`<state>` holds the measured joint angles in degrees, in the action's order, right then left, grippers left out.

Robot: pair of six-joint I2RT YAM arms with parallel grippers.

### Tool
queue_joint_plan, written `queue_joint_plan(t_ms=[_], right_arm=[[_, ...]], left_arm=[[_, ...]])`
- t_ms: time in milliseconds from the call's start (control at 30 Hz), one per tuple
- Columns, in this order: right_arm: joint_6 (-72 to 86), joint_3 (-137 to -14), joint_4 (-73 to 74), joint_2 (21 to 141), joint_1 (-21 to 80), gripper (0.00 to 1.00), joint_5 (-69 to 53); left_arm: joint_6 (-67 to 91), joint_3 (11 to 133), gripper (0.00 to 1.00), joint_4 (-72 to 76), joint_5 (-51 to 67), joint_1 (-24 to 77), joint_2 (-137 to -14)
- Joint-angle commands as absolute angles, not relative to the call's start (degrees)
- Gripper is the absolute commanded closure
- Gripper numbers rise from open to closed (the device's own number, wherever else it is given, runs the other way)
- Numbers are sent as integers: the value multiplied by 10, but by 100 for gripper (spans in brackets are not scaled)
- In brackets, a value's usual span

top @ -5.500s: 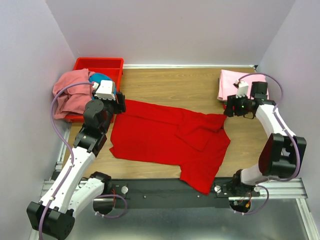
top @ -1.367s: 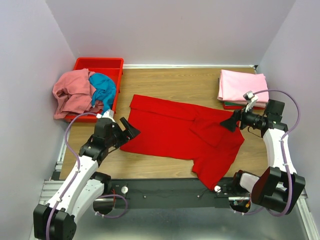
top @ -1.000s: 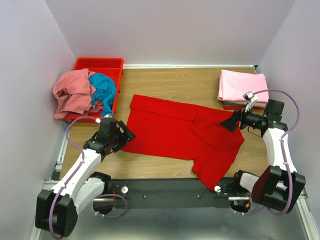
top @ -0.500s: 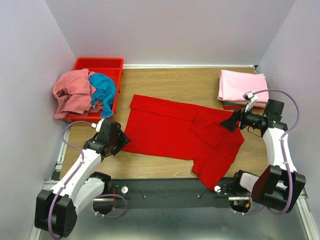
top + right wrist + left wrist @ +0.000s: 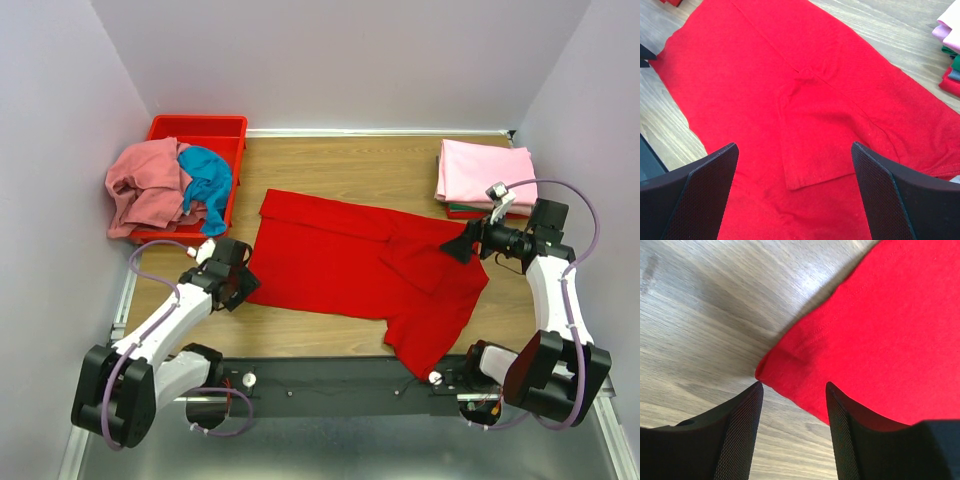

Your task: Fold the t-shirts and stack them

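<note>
Left end effector, seen from the top view, sat low at the lower-left corner of the red t-shirt, which lay spread but rumpled across the middle of the table. At the right, the right end effector hovered beside the shirt's right edge, fingers spread wide and gripping nothing. A folded stack topped in light pink rested at the upper right. A salmon-pink shirt and a teal shirt hung over the red bin at the upper left.

From the left wrist view, the left end effector had its fingers apart on either side of the hemmed corner of the red t-shirt, with bare table to the left. No pinch showed yet.

From the right wrist view, the right end effector was wide open above the red t-shirt, over a doubled flap of cloth. The folded stack peeked in at the upper right.

Judging by this, the step in hand was taking hold of the corner to flatten or begin folding the red shirt. The next move likely called for closing on the corner alone.
</note>
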<state>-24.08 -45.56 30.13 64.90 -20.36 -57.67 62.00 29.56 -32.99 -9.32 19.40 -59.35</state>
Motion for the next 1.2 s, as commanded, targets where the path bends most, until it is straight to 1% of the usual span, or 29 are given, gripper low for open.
queue_joint_plan(t_ms=[0,233,267,300,367,467,533,667,733,867,1067,1167], right_arm=[[-237,-466,314,642,-206,0,-587],[-236,-468,314,637,-206,0,-582],[-236,-468,315,637,-206,0,-581],[-236,-468,315,637,-207,0,-581],[-235,-468,315,639,-207,0,-583],[-235,-468,316,640,-207,0,-582],[-235,-468,316,640,-207,0,-582],[-235,-469,316,641,-207,0,-581],[-235,-470,316,642,-207,0,-581],[-234,-469,316,644,-206,0,-581],[-236,-468,317,646,-206,0,-581],[-251,-470,333,652,-206,0,-593]], left_arm=[[635,308,40,-331,-132,198,-590],[637,316,43,-324,-153,197,-635],[637,316,48,-323,-155,198,-638],[636,316,49,-322,-159,198,-639],[636,316,55,-320,-163,198,-642],[635,316,56,-316,-166,198,-652],[634,317,63,-316,-165,198,-657],[625,311,80,-306,-159,198,-659],[619,308,84,-299,-154,197,-659],[604,304,88,-290,-142,198,-654],[576,312,100,-276,-120,198,-620],[563,323,100,-272,-122,198,-593]])
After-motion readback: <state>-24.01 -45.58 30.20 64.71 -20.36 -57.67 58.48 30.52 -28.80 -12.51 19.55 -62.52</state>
